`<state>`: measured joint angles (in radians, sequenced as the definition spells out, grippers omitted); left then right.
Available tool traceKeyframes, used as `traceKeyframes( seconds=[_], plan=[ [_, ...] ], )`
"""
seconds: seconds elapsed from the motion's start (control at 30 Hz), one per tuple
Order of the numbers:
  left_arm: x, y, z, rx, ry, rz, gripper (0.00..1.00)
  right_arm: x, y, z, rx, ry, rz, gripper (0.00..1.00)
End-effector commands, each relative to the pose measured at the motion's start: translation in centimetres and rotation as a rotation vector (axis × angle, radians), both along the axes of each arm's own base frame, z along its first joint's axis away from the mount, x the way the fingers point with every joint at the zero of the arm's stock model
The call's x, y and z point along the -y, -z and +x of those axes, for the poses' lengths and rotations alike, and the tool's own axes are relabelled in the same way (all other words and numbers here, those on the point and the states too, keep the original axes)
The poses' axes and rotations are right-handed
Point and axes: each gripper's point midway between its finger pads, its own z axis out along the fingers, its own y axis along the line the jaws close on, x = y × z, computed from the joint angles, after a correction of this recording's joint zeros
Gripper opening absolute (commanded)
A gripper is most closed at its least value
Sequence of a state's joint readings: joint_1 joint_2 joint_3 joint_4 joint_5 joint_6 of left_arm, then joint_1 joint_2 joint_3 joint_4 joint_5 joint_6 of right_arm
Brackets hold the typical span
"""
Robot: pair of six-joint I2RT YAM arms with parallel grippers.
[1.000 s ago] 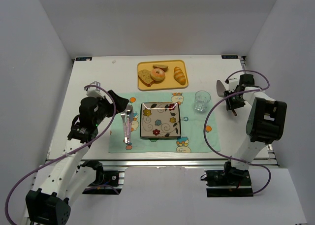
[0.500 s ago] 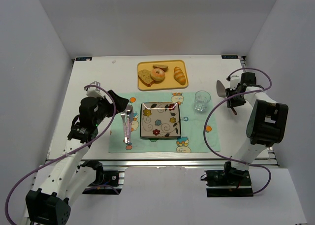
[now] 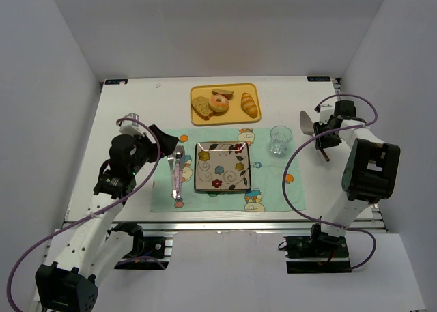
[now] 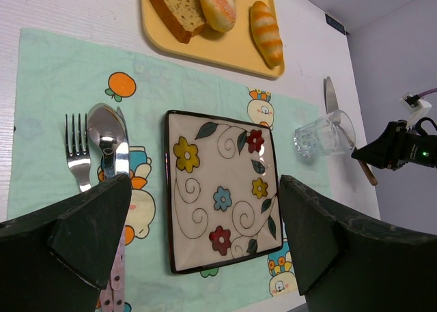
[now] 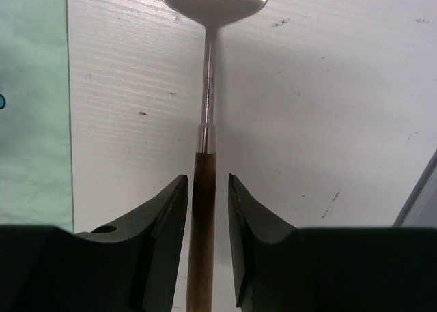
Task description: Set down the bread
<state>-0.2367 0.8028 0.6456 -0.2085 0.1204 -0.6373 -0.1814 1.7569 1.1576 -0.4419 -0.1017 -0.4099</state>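
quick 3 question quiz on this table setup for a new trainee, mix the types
1. True or false: the bread already lies on the plate.
2. What runs between the fingers of the right gripper? A) the spatula handle B) a glass C) a fork
3. Fill in: the jaws of the left gripper stand ____.

Key: 1 false, it is on the yellow tray; 2 A; 3 open.

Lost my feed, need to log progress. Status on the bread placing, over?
Left claw open, above placemat. Right claw straddling spatula handle, grip unconfirmed. Bread untouched on yellow tray, between toast and croissant. Way to plate looks clear.
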Motion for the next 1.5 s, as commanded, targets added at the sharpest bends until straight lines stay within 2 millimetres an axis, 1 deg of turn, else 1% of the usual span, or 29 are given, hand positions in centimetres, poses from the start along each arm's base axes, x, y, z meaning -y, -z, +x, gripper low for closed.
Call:
traceKeyframes(
  seconds=[0.0,0.33,0.43,0.47,0.53,0.57,0.63,0.7,0.77,0.8,0.87,0.9,0.93,0.97,1.03,1.07,1.1,1.33,1.43,1.47],
  plan=[
    [0.0,-1.1,0.0,0.036,0.000,-0.016,0.98,0.0,-1.4,0.8,0.045,0.007,0.010,0.36],
    [-0.1,-1.1,0.0,0.036,-0.005,-0.013,0.98,-0.2,-0.4,0.2,0.017,0.006,0.018,0.35],
    [-0.1,-1.0,0.0,0.033,-0.004,-0.012,0.98,-0.2,-0.4,0.2,0.017,0.005,0.020,0.30],
    [-0.1,-1.1,0.0,0.035,-0.005,-0.012,0.98,-0.2,-0.3,0.2,0.015,0.005,0.020,0.28],
    [-0.1,-1.0,-0.1,0.033,-0.004,-0.012,0.98,-0.2,-0.2,0.1,0.013,0.004,0.022,0.27],
    [-0.1,-0.9,-0.1,0.031,-0.004,-0.011,0.98,-0.3,-0.2,0.1,0.011,0.005,0.024,0.24],
    [-0.2,-1.0,-0.1,0.032,-0.008,-0.011,0.98,-0.3,-0.1,0.0,0.007,0.005,0.025,0.22],
    [-0.2,-1.1,-0.2,0.035,-0.008,-0.011,0.98,-0.3,-0.2,0.0,0.008,0.005,0.025,0.16],
    [-0.2,-0.9,-0.2,0.031,-0.008,-0.010,0.98,-0.3,-0.2,0.1,0.008,0.006,0.025,0.13],
    [-0.2,-1.1,-0.3,0.035,-0.009,-0.012,0.98,-0.3,-0.3,0.1,0.011,0.009,0.026,0.09],
    [-0.3,-1.0,-0.3,0.033,-0.012,-0.012,0.98,-0.2,-0.6,0.2,0.017,0.014,0.029,0.07],
    [-0.3,-1.1,-0.3,0.033,-0.012,-0.012,0.98,-0.3,-1.0,0.5,0.028,0.015,0.028,0.06],
    [-0.3,-1.1,-0.3,0.035,-0.012,-0.012,0.98,-0.3,-1.4,0.7,0.038,0.017,0.032,0.01],
    [-0.3,-1.0,-0.4,0.032,-0.012,-0.011,0.98,-0.2,-1.7,0.9,0.047,0.023,0.036,0.00],
    [-0.3,-1.0,-0.3,0.032,-0.012,-0.011,0.98,-0.1,-3.3,1.7,0.087,0.022,0.038,0.00],
    [-0.3,-1.1,-0.3,0.035,-0.012,-0.012,0.98,-0.1,-3.7,1.9,0.097,0.020,0.039,0.00],
    [-0.3,-1.1,-0.3,0.035,-0.010,-0.012,0.98,-0.1,-4.8,2.5,0.124,0.017,0.036,0.00],
    [-0.1,-1.3,-0.1,0.036,-0.004,-0.018,0.98,-0.2,-8.8,4.4,0.226,-0.006,0.042,0.00],
    [0.0,-1.4,-0.1,0.037,0.001,-0.019,0.98,-0.3,-10.2,4.9,0.266,-0.018,0.045,0.00],
    [0.0,-1.4,-0.1,0.037,-0.001,-0.021,0.98,-0.3,-11.1,5.4,0.291,-0.021,0.041,0.00]
  ],
)
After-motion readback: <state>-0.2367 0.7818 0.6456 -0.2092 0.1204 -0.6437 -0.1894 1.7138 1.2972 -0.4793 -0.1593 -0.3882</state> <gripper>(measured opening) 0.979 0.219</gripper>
